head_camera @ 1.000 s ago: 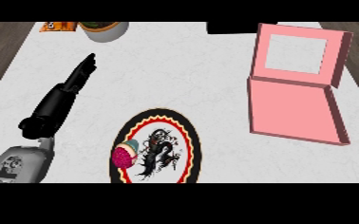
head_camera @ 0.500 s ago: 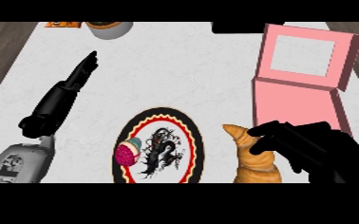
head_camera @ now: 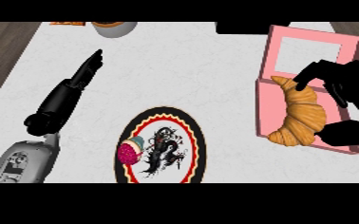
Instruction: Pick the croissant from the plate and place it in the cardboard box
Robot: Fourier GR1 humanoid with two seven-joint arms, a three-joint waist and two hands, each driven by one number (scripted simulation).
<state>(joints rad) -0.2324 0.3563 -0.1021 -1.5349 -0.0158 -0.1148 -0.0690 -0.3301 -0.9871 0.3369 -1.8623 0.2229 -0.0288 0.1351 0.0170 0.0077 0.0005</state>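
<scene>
A golden croissant (head_camera: 300,113) hangs over the pink box (head_camera: 266,109) at the right, held by my right hand (head_camera: 338,84), whose fingers and thumb curl round it. The box lies open, its lid (head_camera: 308,52) raised behind it with a pale window. The round plate (head_camera: 163,146) with a black dragon drawing and a red-yellow rim sits at the lower middle; a small pink-and-green item (head_camera: 130,152) lies on its left side. My left hand (head_camera: 70,91) rests open on the counter at the left, fingers straight and pointing up-right.
A bowl (head_camera: 113,27) stands at the top left next to an orange item (head_camera: 67,23). A dark object (head_camera: 240,27) sits at the top behind the box. The white counter ends at a wooden strip on the left.
My right hand has carried the croissant from beside the plate up and right, over the pink box. The left hand has stayed in place.
</scene>
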